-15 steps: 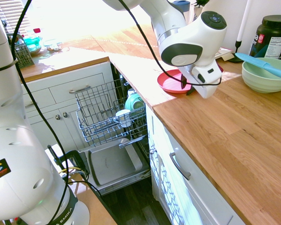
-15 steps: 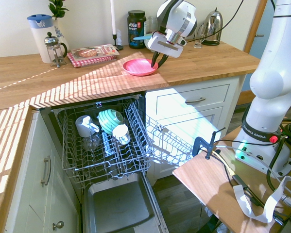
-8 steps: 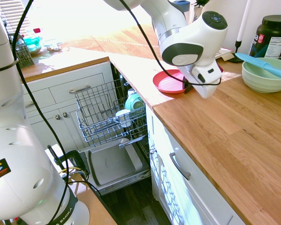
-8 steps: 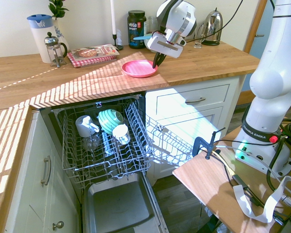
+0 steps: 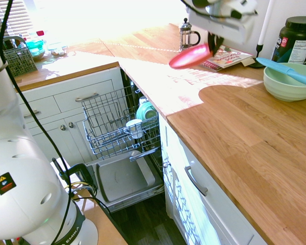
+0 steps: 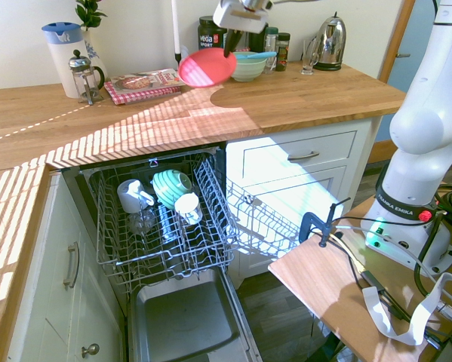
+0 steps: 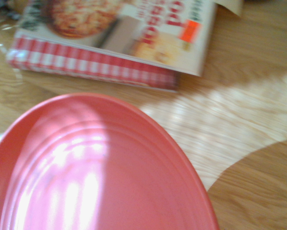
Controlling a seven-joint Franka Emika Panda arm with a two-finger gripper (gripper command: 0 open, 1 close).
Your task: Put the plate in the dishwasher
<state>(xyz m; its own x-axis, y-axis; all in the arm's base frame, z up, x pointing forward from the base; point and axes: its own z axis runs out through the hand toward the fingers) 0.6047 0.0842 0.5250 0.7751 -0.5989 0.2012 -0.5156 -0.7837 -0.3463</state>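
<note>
The pink-red plate [image 5: 190,56] hangs tilted in the air above the wooden counter [image 5: 244,138], clear of it. My gripper [image 5: 212,49] is shut on the plate's rim on the bowl side, at the top of both exterior views [image 6: 227,51]. In the second exterior view the plate [image 6: 207,68] sits over the counter's back part. It fills the lower left of the wrist view [image 7: 95,172]. Under the counter the dishwasher [image 6: 161,219] stands open, its wire rack [image 5: 119,122] pulled out over the lowered grey door [image 6: 184,320].
The rack holds a teal bowl [image 6: 171,185] and white cups [image 6: 188,205]. A pale green bowl [image 5: 288,81] with a blue spatula, a black tub [image 5: 298,38], a French press [image 5: 187,34], a cookbook on a checked cloth [image 6: 146,81] and a kettle [image 6: 331,34] stand on the counter.
The gripper closed on the plate's rim, lifted it off the counter and carried it up and toward the cookbook. The plate now tilts in the air.
</note>
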